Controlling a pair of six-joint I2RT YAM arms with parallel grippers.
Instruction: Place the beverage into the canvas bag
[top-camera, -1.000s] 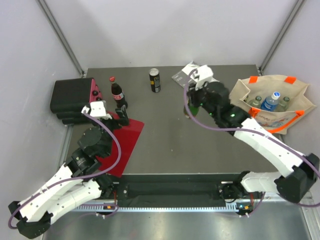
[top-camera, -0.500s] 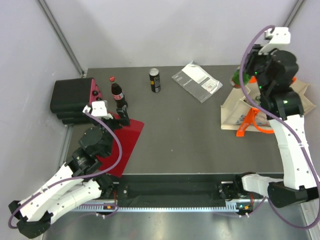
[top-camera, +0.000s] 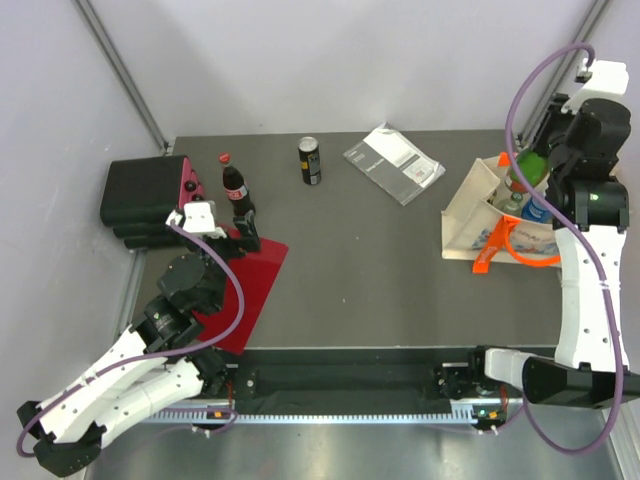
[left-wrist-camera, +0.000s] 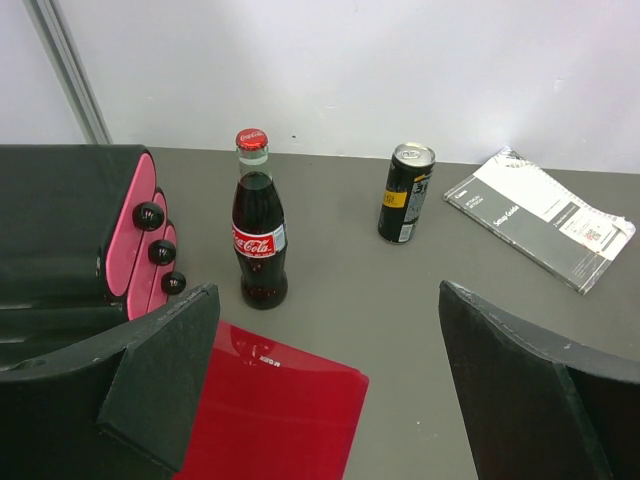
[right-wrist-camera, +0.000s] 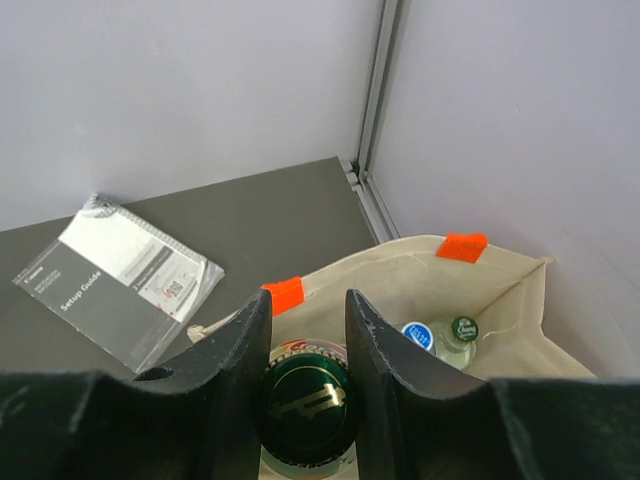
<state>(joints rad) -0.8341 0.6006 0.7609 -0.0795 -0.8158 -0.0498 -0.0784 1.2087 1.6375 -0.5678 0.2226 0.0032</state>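
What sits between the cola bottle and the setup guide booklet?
A black can stands there upright, apart from both. The left wrist view shows it plainly, and the top view shows it too.

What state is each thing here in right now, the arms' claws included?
canvas bag, open, bottles inside.
green bottle, capped, tilted, clamped above the bag's mouth.
right gripper, shut on the green bottle.
left gripper, open, empty.
cola bottle, upright, capped.
can, upright.
setup guide, closed, lying flat.
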